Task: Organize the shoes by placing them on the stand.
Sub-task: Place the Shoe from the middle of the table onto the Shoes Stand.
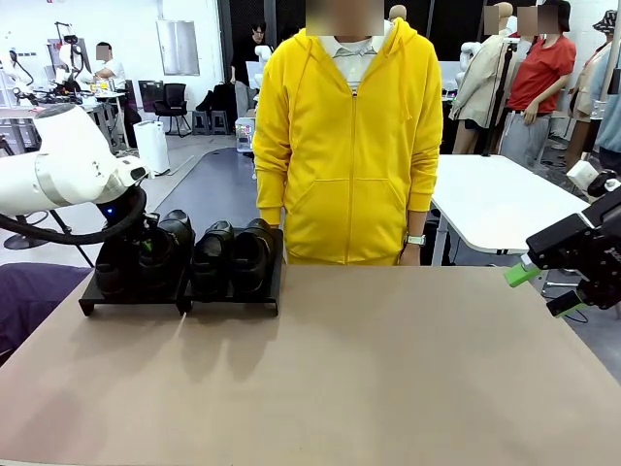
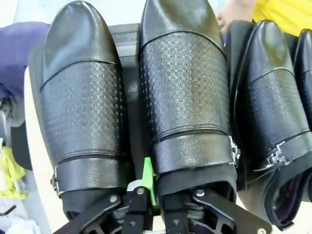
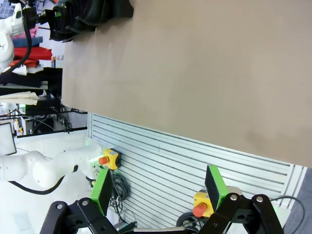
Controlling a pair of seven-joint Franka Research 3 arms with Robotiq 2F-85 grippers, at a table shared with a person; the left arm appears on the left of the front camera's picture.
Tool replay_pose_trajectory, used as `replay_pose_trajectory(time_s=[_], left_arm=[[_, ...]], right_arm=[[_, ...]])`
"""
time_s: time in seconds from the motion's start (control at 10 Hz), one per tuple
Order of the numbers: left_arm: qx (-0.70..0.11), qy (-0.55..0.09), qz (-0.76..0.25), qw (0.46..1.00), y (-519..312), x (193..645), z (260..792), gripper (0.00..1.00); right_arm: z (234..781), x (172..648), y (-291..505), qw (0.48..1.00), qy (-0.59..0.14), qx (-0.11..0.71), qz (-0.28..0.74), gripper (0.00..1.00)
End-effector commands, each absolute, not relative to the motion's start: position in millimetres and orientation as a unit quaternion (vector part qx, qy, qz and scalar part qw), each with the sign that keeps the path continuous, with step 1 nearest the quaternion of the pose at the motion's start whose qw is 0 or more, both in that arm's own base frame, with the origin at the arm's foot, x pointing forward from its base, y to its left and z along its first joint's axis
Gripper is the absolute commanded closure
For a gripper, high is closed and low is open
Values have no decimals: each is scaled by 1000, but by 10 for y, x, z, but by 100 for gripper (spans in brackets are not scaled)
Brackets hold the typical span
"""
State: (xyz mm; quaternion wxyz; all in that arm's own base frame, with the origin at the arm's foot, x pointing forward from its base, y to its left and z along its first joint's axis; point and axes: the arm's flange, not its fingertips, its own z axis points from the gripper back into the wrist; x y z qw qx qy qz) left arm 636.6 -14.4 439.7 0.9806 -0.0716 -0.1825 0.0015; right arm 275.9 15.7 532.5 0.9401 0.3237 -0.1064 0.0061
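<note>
Shoes crowding stand — tabletop open

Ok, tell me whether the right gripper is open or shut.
Open. In its wrist view the right gripper has its green pads spread wide apart with nothing between them, hanging past the table edge.

Stand sat on bench, at far left part, before person. Four shoes stood on stand side by side in row, toes pointing toward person's side. Left gripper hung over stand's left section, at rear of second shoe from left. Right gripper hung far right of stand, off bench's right edge, well apart from shoes.
</note>
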Motion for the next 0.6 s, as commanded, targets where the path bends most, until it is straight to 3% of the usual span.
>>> replay_pose_trajectory(time_s=[0.0,0.5], left_arm=[[-63,-196,5,979,-156,6373,4492,0],[-59,-209,-34,976,-264,6083,4829,0]], right_arm=[[5314,2766,153,937,-111,330,15,0],[5314,2766,153,937,-111,330,15,0]])
